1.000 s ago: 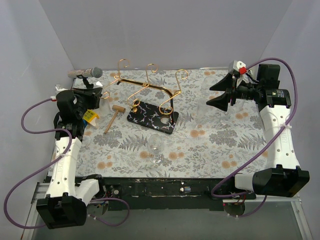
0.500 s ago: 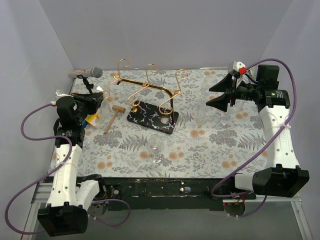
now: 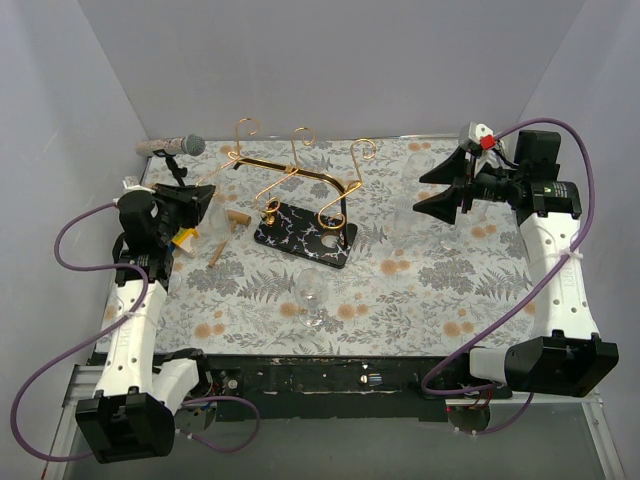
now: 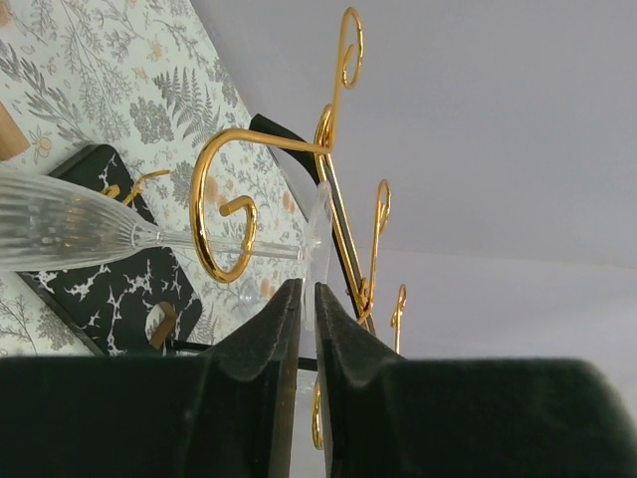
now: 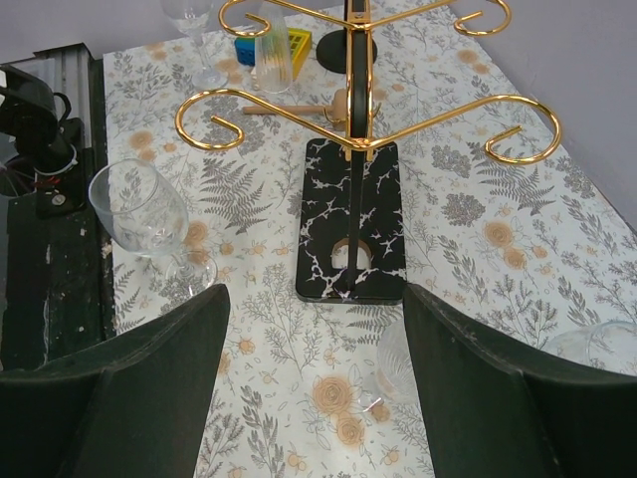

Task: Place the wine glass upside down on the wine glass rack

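While left hand (image 4: 307,291) pinches wine glass (image 4: 60,224) foot at rack (image 4: 269,142) hook, right hand (image 5: 316,294) wide, empty

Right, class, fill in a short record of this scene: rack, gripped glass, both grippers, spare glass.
rack: wine glass rack, gold wire on a black veined base
gripped glass: ribbed wine glass, stem threaded through the rack
left gripper: shut on that glass's foot
right gripper: open, empty, above the table
spare glass: clear wine glass, in front of the rack
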You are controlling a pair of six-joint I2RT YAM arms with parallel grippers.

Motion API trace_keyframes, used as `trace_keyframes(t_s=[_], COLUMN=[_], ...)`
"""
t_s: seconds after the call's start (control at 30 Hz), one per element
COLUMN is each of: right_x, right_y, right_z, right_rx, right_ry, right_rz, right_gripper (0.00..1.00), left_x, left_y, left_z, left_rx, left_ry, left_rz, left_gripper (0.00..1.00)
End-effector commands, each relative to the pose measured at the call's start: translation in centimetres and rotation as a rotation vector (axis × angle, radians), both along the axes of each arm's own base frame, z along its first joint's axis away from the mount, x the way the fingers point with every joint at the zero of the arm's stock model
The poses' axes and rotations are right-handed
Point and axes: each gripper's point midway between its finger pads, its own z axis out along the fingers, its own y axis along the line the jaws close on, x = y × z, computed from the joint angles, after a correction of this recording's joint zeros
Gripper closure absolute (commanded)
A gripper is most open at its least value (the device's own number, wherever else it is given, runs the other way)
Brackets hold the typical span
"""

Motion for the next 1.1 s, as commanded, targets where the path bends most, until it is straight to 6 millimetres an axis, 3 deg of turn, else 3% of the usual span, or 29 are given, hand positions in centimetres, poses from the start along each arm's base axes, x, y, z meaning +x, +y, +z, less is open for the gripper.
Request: trace_keyframes(t_s=[0.0,0.23,0.37,0.77,1.07], right_x=[-0.5,-0.4,-0.2,0.0,0.7], right_y=[0.0,-0.1,-0.2,-0.4,-0.8], right_z=[0.8,0.6,0.4,0.0,0.1], right_rx=[0.015,0.014,0.01,-0.001,-0.025], right_ry=[-0.036,-0.03,-0.028,-0.027,-0.032], right_rz=[0.01,0.007,0.0,-0.018,-0.055], right_gripper=[0.21,0.21,0.22,0.21,0.21], left_x=[0.0,-0.2,-0.5,-1.4,-2.4], left_y=[-0.8,-0.9,-0.8,-1.3,-2.2], left_z=[0.9,0.4,0.5,0.5,1.5], left_rx=[-0.008,-0.014,-0.012,-0.013,0.011], left_ry=[-0.031,-0.022,-0.022,-0.031,-0.069], left_rz=[-0.048,-0.053,-0.051,-0.077,-0.119], left_gripper=[0.84,0.73,0.61,0.49,0.31])
